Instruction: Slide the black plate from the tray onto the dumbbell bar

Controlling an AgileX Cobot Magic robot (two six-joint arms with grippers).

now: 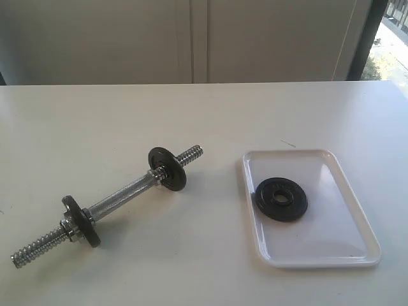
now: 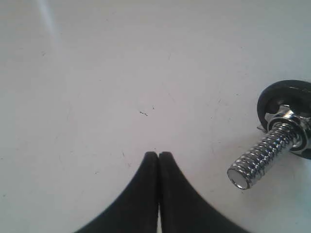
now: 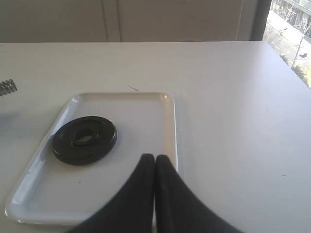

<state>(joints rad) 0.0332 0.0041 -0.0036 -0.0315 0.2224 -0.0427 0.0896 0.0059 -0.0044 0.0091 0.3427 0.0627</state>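
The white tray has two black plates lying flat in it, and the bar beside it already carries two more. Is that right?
Not quite. The tray holds only one black plate, lying flat; the exterior view shows it. The dumbbell bar beside it does carry two more, an upper plate and a lower plate.

white table (image 1: 127, 115) | pale panelled wall (image 1: 191, 38) behind it | bright window (image 1: 392, 44) at far right

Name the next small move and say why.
Probably open the right claw and ease it toward the black plate: the claw is shut and short of the plate, which lies flat and untouched in the tray.
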